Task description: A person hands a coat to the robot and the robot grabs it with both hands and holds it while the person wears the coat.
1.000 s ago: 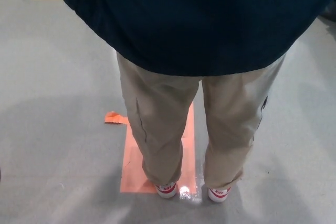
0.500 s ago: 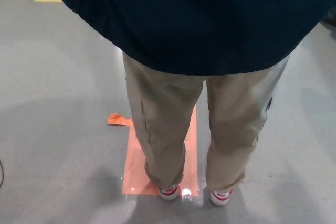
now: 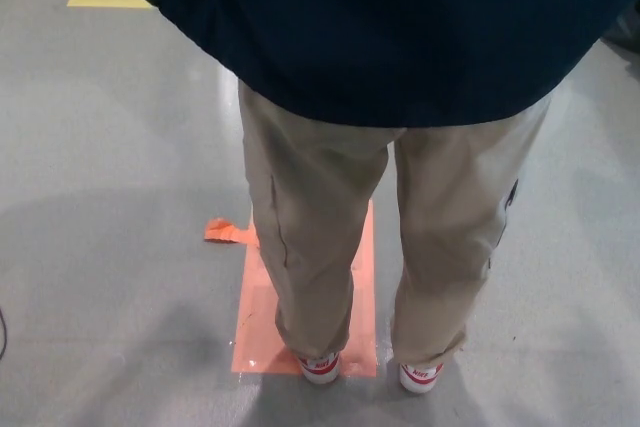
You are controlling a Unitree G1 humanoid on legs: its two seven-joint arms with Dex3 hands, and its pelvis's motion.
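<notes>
On the orange floor tape (image 3: 362, 292), the person's coat (image 3: 380, 27) hem sits higher than before; neither robot hand shows.

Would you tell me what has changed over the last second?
The dark coat's hem has risen slightly, baring more of the person's beige trousers. The view shifted slightly. The person's feet stay by the orange floor marking; neither robot hand shows.
</notes>
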